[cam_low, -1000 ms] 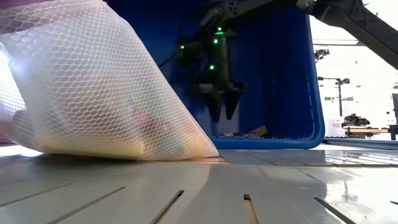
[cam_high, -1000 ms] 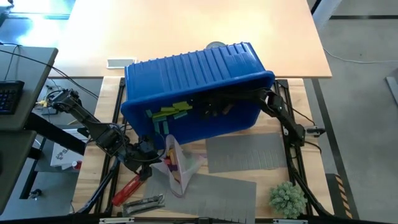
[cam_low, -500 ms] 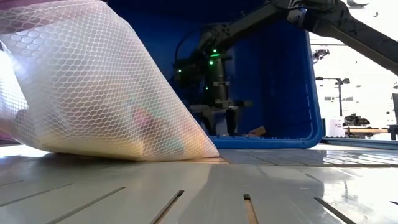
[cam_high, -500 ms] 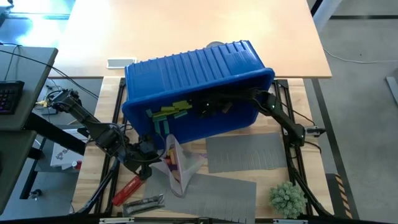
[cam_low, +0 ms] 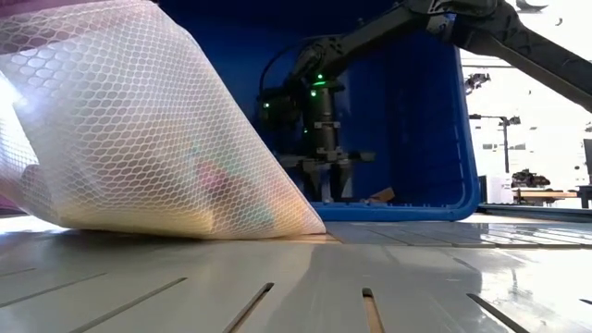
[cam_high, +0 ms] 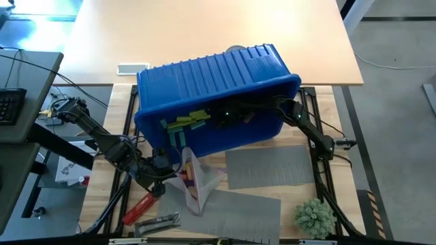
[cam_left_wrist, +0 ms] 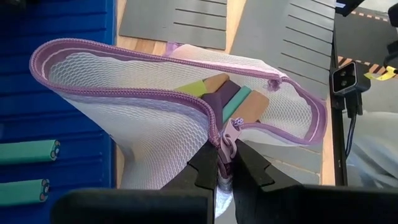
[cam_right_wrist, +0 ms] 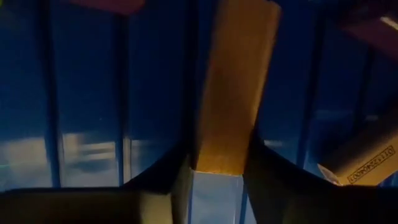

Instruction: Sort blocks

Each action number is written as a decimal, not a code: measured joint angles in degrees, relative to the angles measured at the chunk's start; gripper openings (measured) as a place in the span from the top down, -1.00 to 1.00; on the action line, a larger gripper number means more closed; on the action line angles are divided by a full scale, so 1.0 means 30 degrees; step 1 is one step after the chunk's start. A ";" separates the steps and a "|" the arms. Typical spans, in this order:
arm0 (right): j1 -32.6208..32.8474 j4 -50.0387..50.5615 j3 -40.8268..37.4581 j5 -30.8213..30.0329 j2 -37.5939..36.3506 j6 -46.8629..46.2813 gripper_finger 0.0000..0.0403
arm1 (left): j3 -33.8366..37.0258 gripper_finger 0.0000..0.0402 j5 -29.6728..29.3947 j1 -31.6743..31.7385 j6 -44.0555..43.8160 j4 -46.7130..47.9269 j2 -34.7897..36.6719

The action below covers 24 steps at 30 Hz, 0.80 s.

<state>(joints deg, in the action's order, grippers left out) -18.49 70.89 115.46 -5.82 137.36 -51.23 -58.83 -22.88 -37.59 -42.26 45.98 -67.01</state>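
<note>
Lying on its side across the far half of the table (cam_high: 300, 204), a blue bin (cam_high: 204, 78) opens toward the near edge. Inside it, left of centre, sits a loose heap of lime and teal blocks (cam_high: 185, 124); a tan one lies further right beside the right gripper (cam_high: 230, 120). Just near of the bin, a white mesh bag (cam_high: 194, 178) with a purple zip edge rests on the wood, its mouth held open. Purple, lime, teal and tan bars (cam_left_wrist: 225, 98) lie together in the bag.

From the left side the left arm reaches low across the table to the bag. Its gripper (cam_left_wrist: 225, 163) is clamped tight on the bag's zip edge at the pull, holding the mouth up.

From the right side the right arm bends over the bin's rim and into it. Its gripper hangs straight down over the bin's lower wall, fingertips close to that wall. Between the two narrowed fingers (cam_right_wrist: 267, 168) stands a tan block (cam_right_wrist: 233, 93), both inner faces against its sides.

Two grey mats (cam_high: 269, 167) lie near of the bin, and a red tool (cam_high: 138, 207) lies near the left front.
</note>
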 joint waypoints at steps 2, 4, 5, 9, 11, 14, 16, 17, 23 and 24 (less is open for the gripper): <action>-0.0027 -0.0172 -0.0009 -0.0041 0.0000 -0.0091 0.50 | 0.0000 0.99 0.0010 -0.0004 -0.0005 0.0000 -0.0006; -0.0040 -0.0213 -0.0009 -0.0178 0.0000 -0.0159 0.56 | 0.0000 0.99 0.0003 0.0003 -0.0023 0.0000 -0.0006; -0.0042 -0.0183 -0.0009 -0.0235 0.0000 -0.0254 0.56 | 0.0000 0.99 0.0003 0.0003 -0.0023 -0.0001 -0.0006; 0.0416 0.0360 0.0028 -0.0348 -0.0064 -0.0332 0.56 | 0.0000 0.99 0.0010 0.0003 -0.0023 -0.0007 -0.0006; 0.0910 0.0986 -0.0019 -0.0537 -0.0275 -0.0280 0.56 | 0.0000 0.99 0.0028 0.0000 -0.0030 -0.0004 -0.0004; 0.2011 0.1823 -0.0081 -0.0332 -0.0924 -0.0113 0.55 | 0.0000 0.99 0.0032 0.0003 -0.0030 -0.0007 -0.0006; 0.2797 0.2117 -0.0047 -0.0344 -0.1508 0.0172 0.55 | 0.0000 0.99 0.0048 -0.0002 -0.0030 -0.0009 -0.0001; 0.3211 0.2435 -0.0038 -0.0356 -0.1799 0.0295 0.55 | 0.0000 0.99 0.0061 -0.0004 -0.0030 0.0007 0.0001; 0.6245 0.2632 -0.0045 -0.0533 -0.3300 0.0563 0.54 | 0.0000 0.99 0.0076 -0.0004 -0.0044 0.0000 0.0001; 0.6915 0.2461 -0.0038 -0.0420 -0.3609 0.0483 0.54 | 0.0000 0.99 0.0076 0.0002 -0.0127 0.0000 0.0001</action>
<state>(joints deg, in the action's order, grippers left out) 2.26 78.27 115.35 -7.08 126.53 -49.78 -58.83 -22.65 -37.59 -42.64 45.98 -67.00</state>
